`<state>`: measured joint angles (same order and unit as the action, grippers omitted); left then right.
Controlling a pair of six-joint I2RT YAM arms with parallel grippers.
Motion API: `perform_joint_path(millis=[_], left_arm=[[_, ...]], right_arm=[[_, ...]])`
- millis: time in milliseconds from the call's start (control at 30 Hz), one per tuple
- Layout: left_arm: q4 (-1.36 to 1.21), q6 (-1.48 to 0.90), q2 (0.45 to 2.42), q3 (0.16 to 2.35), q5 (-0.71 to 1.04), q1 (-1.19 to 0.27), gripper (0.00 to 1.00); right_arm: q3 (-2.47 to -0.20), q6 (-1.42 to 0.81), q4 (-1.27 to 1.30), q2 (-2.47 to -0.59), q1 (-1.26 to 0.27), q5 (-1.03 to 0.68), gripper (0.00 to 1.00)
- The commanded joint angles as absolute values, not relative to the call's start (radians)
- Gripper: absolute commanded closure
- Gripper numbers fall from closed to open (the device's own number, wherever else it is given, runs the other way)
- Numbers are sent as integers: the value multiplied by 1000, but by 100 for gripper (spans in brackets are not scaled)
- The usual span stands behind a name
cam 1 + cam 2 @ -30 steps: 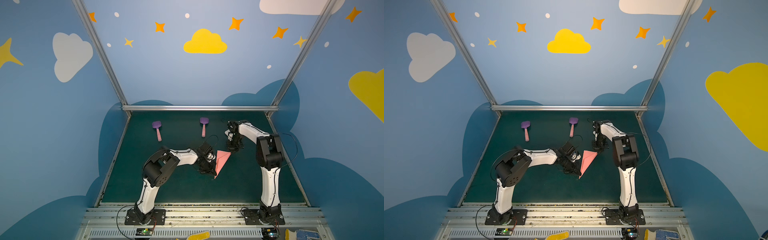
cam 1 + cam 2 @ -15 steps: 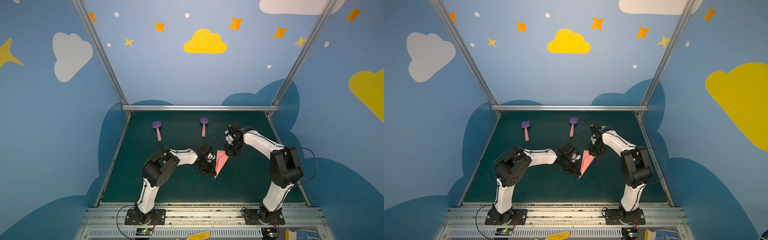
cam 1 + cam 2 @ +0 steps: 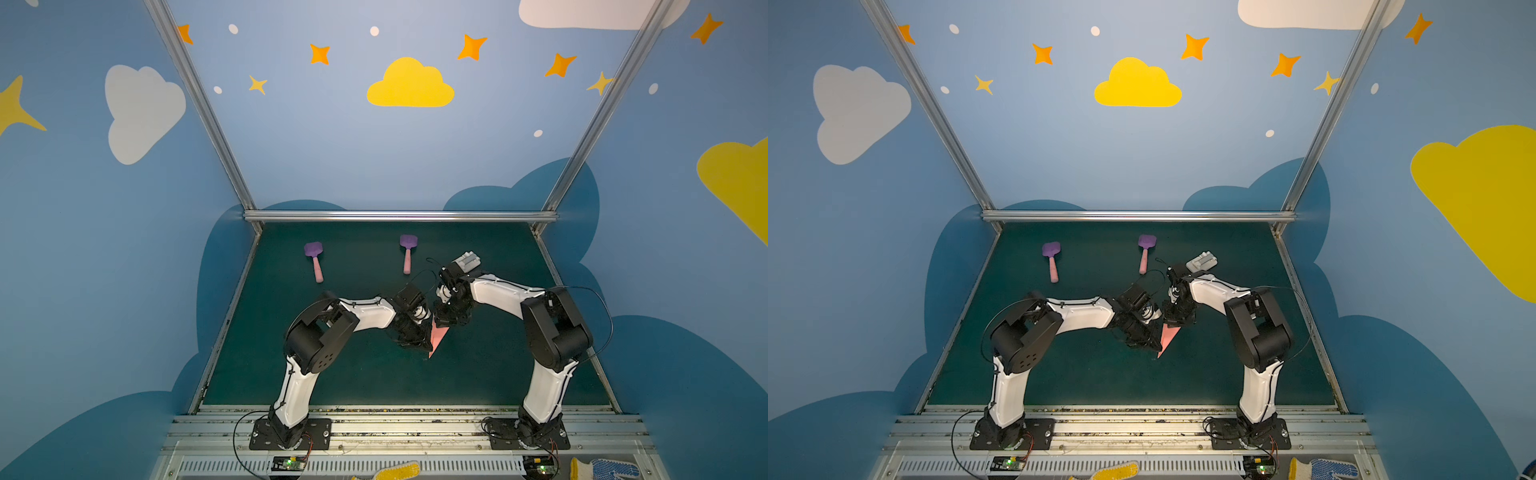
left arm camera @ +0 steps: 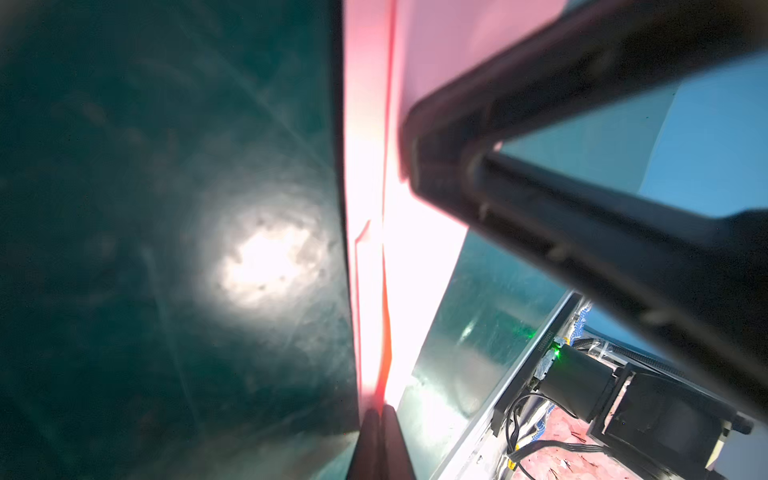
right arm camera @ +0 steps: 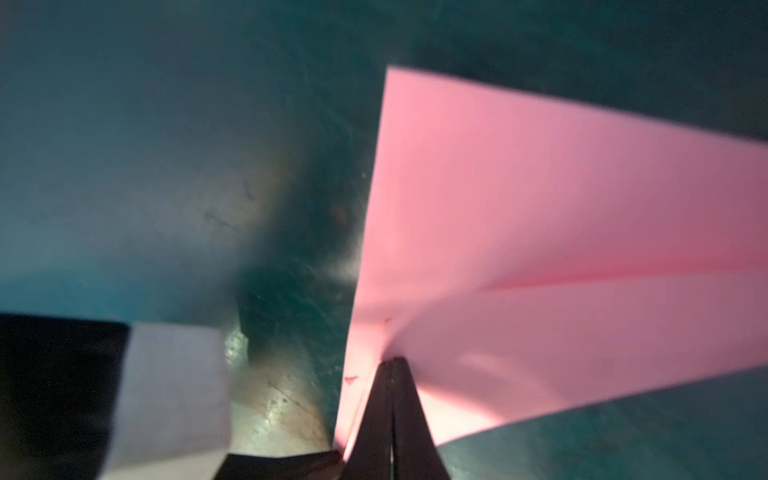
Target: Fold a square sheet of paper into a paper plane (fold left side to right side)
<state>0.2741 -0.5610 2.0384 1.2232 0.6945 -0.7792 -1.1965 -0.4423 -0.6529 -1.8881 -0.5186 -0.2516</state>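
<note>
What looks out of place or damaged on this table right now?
Nothing is spilled. The folded pink paper shows tiny red nicks near its crease in the right wrist view, possibly small tears. A yellow glove and a blue-white glove lie off the mat, at the rig's near edge.

I can read no text, brand, number or sign anywhere on my screens. The closest thing is in the left wrist view: a short line of white print on the dark edge rail, off to the side of the left gripper. It is too small and blurred to make out.
</note>
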Motion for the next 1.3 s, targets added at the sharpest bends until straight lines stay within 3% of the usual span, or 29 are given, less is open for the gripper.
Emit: perform_joint_path(millis=[0,333,1267], left_arm=[[332,-557,2017,1234,669,-773,96],[308,-610,1956,1253,696,-783,96],[296,-602,2047,1243,699,-808,97]], right_arm=[[-1152,-467,-628,-1911,-526,-249,100],[-1090,-487,-585,-1919,-529,-258,100],[-1069,-488,-571,-1933,-525,-258,100]])
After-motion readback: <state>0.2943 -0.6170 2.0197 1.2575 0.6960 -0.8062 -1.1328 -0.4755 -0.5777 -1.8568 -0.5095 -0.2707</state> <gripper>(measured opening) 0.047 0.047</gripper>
